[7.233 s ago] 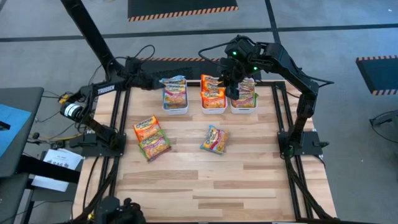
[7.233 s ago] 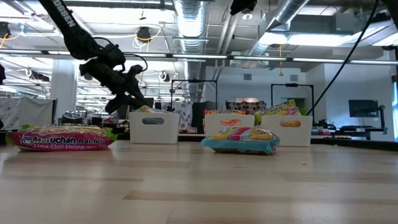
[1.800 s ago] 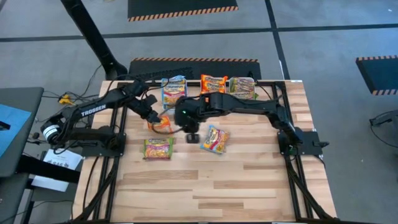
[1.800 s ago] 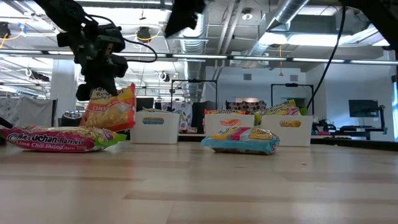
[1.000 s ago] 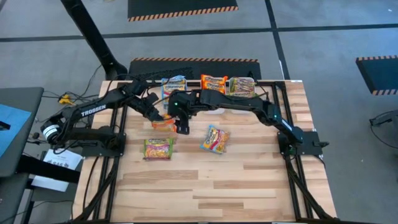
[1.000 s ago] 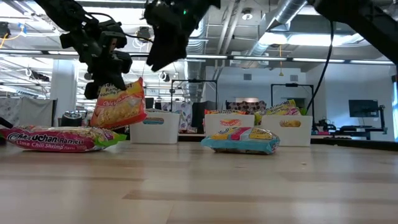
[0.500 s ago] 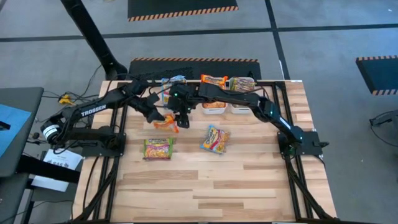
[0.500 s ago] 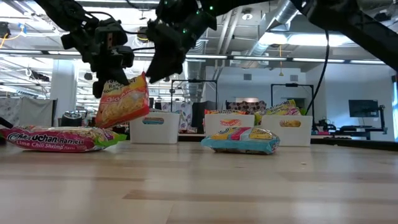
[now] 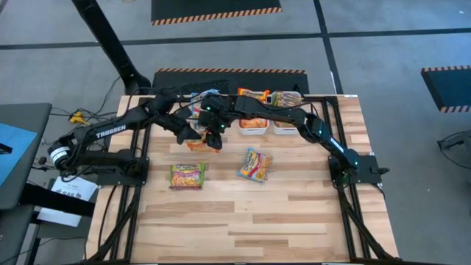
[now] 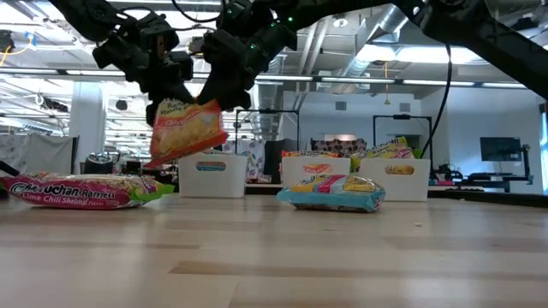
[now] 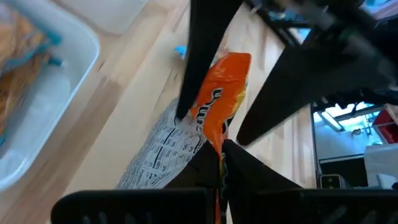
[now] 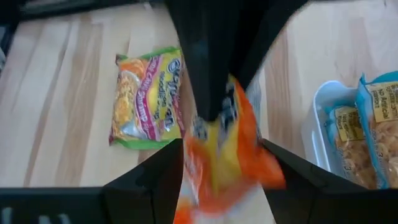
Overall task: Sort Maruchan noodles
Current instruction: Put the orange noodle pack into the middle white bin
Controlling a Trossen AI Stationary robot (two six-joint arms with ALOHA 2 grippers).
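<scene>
An orange Maruchan noodle packet (image 10: pixel 187 130) hangs in the air over the table's far left, in front of the white bins, with my left gripper (image 10: pixel 167 90) shut on it. My right gripper (image 12: pixel 221 149) is open, and its two fingers (image 12: pixel 149 180) stand on either side of the same packet (image 12: pixel 227 155). A green-edged packet (image 9: pixel 187 175) lies flat on the table at the left. A blue-edged packet (image 9: pixel 255 163) lies flat near the middle. My left gripper pinches the orange packet's upper end (image 11: pixel 219 134) between its two shut fingers, coming slanting down from the table's left. The packet hangs tilted below the fingers, lifted clear of the table. Whether my right gripper's fingers touch the packet's sides, I cannot tell.
Three white bins stand in a row at the far edge: the left bin (image 10: pixel 212 175), the middle bin (image 9: pixel 252 131) and the right bin (image 9: pixel 284 131), each with packets in it. The near half of the wooden table (image 9: pixel 250 221) holds no objects.
My left gripper has risen a little and rolled, so the orange packet hangs higher and more tilted. My right gripper has come down toward the table's left and closed in on the packet, so its open fingers now straddle it.
</scene>
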